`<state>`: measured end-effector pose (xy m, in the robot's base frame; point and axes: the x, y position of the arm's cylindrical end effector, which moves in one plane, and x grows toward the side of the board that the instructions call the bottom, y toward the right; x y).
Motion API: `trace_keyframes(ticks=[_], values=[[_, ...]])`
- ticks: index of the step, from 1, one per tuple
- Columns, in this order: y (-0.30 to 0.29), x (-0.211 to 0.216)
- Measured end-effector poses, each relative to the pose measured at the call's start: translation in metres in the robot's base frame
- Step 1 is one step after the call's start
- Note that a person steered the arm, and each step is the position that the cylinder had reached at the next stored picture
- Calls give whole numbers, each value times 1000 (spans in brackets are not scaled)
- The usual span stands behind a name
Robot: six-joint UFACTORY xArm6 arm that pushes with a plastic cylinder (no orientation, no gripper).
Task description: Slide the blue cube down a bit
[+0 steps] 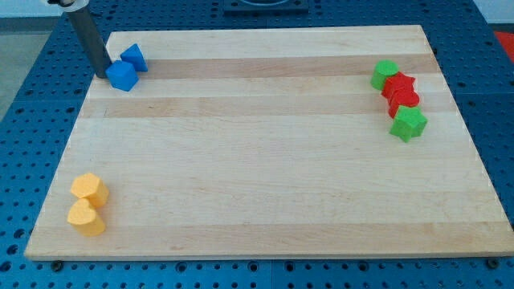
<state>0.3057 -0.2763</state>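
my tip (103, 76) sits at the wooden board (257, 193)'s upper-left corner, touching or just short of the left face of the blue cube (122, 75). there's no claw on this rig, just a bare rod, so nothing to be apart, together or clamped.

the relation that matters: the cube lies directly to the view's right of my tip, at about the same height. the task wants it moved toward the view's bottom. pushing from here would send it right, not down. my judgement: the tip needs to get round to the cube's top side before pushing.

catch: a 2nd blue block (133, 57), shape unclear, sits up and right of my tip, touching or nearly touching the cube's upper-right corner. that crowds the gap above the cube, so the tip may nudge that block on the way in.

the cube looks rotated a little against the board edge, so an off-centre push would likely spin it.

everything else is well clear of my tip: 2 yellow blocks (88, 203) far below, 2 green blocks (409, 124) and 2 red blocks (401, 91) far right.
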Motion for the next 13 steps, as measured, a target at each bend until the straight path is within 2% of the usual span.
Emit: trace_keyframes(ticks=[3, 5, 7, 11, 13], values=[[82, -1], [98, 5], [98, 36], [110, 58], [81, 69]])
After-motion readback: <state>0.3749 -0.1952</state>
